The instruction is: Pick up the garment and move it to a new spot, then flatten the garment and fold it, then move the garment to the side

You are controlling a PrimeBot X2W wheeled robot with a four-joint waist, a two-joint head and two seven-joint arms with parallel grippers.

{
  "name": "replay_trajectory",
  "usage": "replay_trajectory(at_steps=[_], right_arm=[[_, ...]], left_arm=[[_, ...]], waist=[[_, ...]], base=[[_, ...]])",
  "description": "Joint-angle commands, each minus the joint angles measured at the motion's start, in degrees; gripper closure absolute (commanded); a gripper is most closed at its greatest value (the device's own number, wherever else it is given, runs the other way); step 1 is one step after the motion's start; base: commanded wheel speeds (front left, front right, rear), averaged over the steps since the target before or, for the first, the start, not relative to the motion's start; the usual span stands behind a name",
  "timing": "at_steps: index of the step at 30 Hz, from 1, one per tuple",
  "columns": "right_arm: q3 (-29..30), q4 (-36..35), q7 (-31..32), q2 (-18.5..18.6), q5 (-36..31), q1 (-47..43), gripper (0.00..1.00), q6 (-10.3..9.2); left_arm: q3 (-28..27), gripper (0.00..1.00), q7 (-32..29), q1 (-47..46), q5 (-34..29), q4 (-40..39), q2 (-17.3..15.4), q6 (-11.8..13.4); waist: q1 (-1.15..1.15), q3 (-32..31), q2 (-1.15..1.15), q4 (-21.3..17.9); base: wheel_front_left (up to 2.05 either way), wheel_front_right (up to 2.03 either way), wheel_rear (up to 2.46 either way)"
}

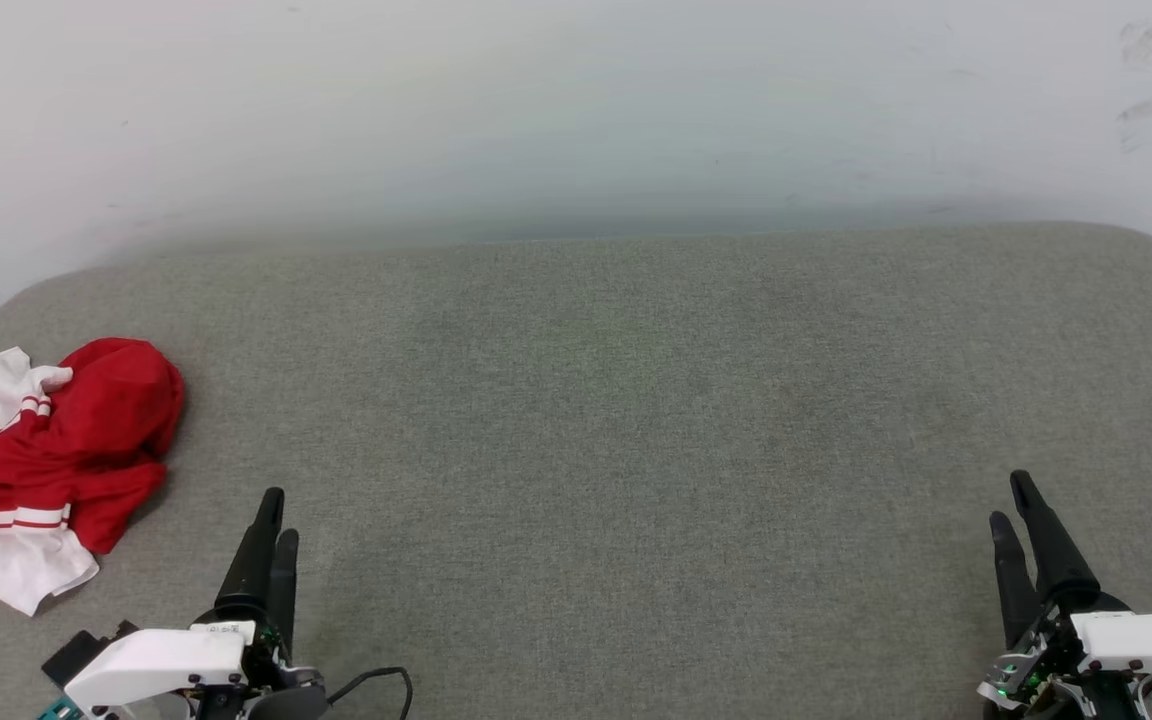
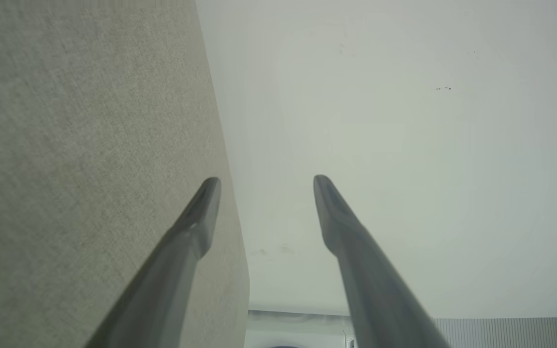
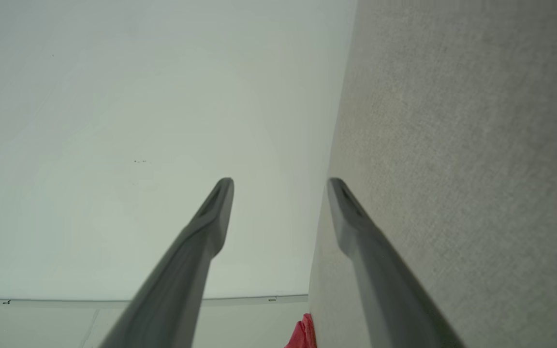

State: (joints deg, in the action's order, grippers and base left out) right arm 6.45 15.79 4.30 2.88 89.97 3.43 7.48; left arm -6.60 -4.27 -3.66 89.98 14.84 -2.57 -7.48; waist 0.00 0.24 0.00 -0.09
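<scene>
Both arms are sitting at the near edge of the grey padded surface (image 1: 636, 420). The white wrist housings are low in the head view and the fingers are pointing toward the far wall (image 1: 576, 110).

The left gripper (image 1: 281, 513) is sitting near-left, angling slightly right. The right gripper (image 1: 1008, 496) is sitting near-right, angling slightly left. Both wrists are rolled on edge, so from the head camera the 2 fingers of each pair are overlapping and looking almost closed.

The wrist cameras are settling it. In the left wrist view the 2 fingers (image 2: 196, 217) are standing clearly apart with nothing between them, 1 over the fabric side and 1 against the wall side. The right wrist view is showing the same: fingers (image 3: 211, 217) spread, nothing gripped. I'm calling both pincers released and empty. Neither lower finger is touching the fabric.

The garment (image 1: 56, 440) is lying crumpled at the left edge of the surface, left of and slightly farther out than the left gripper, clear of its fingers. The red body is bunching up in the middle. White sleeve fabric with red stripe trim is showing at its far end and its near end. A red corner of it is also peeking in at the bottom of the right wrist view.

A black cable (image 1: 381, 680) is looping at the near edge, just right of the left wrist.
</scene>
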Motion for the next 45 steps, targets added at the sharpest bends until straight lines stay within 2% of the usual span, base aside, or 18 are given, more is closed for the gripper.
replay_trajectory(at_steps=[1, 10, 18, 27, 37, 45], right_arm=[[0.32, -1.34, -0.68, 0.07, -1.75, 0.6, 0.0, 0.0], [0.92, -4.52, -3.05, 0.07, -11.66, 0.32, 0.0, 0.0], [-0.58, -8.85, -4.97, 0.07, -24.36, -0.42, 0.0, 0.0], [-2.77, -11.2, -6.96, 0.07, -38.42, -1.51, 0.0, 0.01], [-3.77, -11.84, -8.93, 0.06, -48.97, -2.66, 0.0, 0.01], [-4.61, -12.8, -10.21, 0.06, -55.08, -3.48, 0.0, 0.01]], left_arm=[[-0.67, 0.0, 0.67, -0.6, -1.91, -1.58, -0.2, 0.24], [-0.39, 0.0, 3.04, -0.36, -12.88, -6.03, -0.22, 3.14], [1.15, 0.0, 4.95, 0.52, -23.34, -9.4, -0.25, 7.06], [2.77, 0.0, 6.91, 1.82, -34.32, -11.22, -0.27, 10.27], [4.74, 0.0, 8.89, 3.04, -44.5, -12.46, -0.3, 11.9], [5.68, 0.0, 10.21, 3.72, -49.88, -13.47, -0.31, 12.83]], waist=[[0.0, 0.01, 0.0, -0.01], [0.0, 0.15, 0.0, -0.03], [0.0, 0.37, 0.0, -0.08], [0.0, 0.46, 0.0, -0.06], [0.0, 0.44, 0.0, 0.0], [0.0, 0.37, 0.0, 0.04]], base=[[0.0, 0.0, 0.0], [0.0, 0.0, 0.0], [0.0, 0.0, 0.0], [0.0, 0.0, 0.0], [0.0, 0.0, 0.0], [0.0, 0.0, 0.0]])
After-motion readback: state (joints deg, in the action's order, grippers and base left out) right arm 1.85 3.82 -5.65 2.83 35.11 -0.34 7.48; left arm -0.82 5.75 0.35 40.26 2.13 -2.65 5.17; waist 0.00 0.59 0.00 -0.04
